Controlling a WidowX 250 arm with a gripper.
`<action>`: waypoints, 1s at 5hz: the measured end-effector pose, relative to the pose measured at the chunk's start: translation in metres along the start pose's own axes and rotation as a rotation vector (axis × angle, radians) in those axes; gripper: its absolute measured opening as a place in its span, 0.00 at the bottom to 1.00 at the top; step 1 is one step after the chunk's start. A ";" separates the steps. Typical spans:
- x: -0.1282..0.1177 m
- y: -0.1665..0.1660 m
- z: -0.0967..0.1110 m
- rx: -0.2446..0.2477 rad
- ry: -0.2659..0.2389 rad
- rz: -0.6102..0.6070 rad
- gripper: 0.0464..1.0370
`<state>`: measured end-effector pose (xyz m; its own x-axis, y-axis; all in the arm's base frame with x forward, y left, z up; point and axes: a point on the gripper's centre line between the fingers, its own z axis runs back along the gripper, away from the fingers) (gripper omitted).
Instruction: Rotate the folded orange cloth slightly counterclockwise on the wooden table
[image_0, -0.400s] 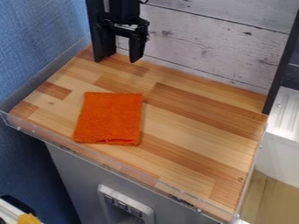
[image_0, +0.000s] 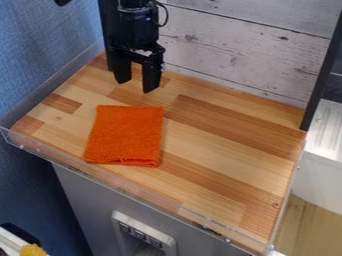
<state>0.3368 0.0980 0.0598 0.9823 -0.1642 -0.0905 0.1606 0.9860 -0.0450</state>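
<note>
well, we have the gripper (image_0: 137, 86) above the far left corner of the wooden counter (image_0: 224, 142), pointing down, its two fingers apart and nothing between them. the orange cloth (image_0: 125, 135) lies flat and folded on the left half of the counter, one corner close to the near edge, just inside the clear rim (image_0: 133, 192). gripper and cloth are apart, and the cloth's far side is the one closest to the gripper.

how to handle this well, as we judge it: the cloth is soft and low, so any grip on it wants the fingers kept apart on the way down and both tips brought right to the fabric before they close. we'd favour a pinch that gathers every layer, as too shallow a bite may peel off the top one and open the fold. a gentle touch on the wood, no hard press, and we'd mind that clear rim near the cloth's corner.

now our count: one gripper with two fingers, one cloth, one counter, one clear rim along the near edge, one white plank wall (image_0: 234, 57) behind the far edge, and one pale panel (image_0: 142, 234) below, with three small dark squares.
</note>
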 end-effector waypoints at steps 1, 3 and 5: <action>-0.010 -0.004 0.006 0.032 -0.053 -0.102 0.96; -0.024 -0.016 0.012 0.090 -0.129 -0.287 0.96; -0.039 -0.030 0.024 0.091 -0.148 -0.419 0.91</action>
<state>0.2964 0.0758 0.0883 0.8328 -0.5504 0.0599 0.5488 0.8349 0.0411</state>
